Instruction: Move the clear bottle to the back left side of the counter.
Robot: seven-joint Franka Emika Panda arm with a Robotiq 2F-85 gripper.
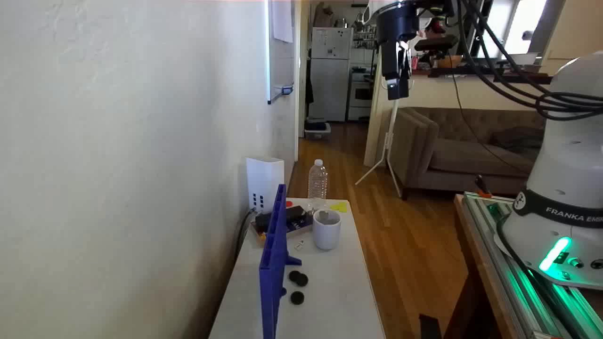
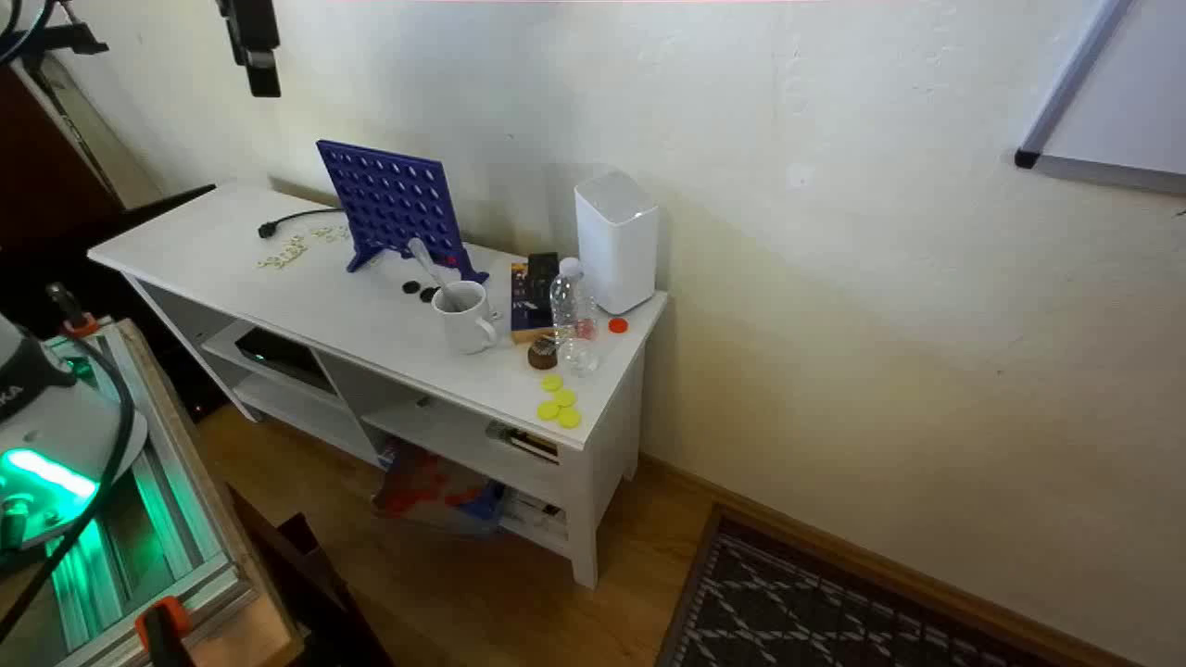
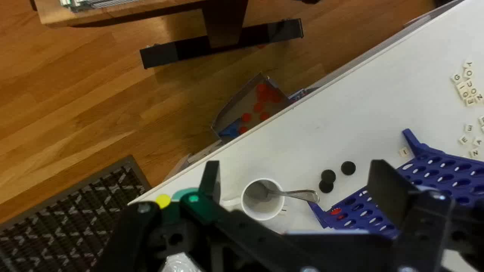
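Note:
The clear bottle [image 1: 318, 181] stands upright near one end of the white counter [image 1: 339, 287], and shows also in an exterior view [image 2: 570, 301] beside a dark box. In the wrist view only a small part of the bottle [image 3: 179, 263] shows at the bottom edge, the rest hidden by the gripper. My gripper [image 3: 297, 178] is open and empty, its fingers wide apart. It hangs high above the counter [image 3: 302, 136], apart from the bottle; in both exterior views the gripper [image 1: 398, 92] [image 2: 263, 81] is well above everything on the counter.
A white cup [image 2: 463, 320] with a spoon stands near the bottle. A blue game frame [image 2: 398, 199] stands upright along the counter. A tall white box [image 2: 616, 245] stands by the wall. Yellow discs [image 2: 561, 400], black discs [image 3: 328, 176] and letter tiles [image 2: 287, 250] lie about.

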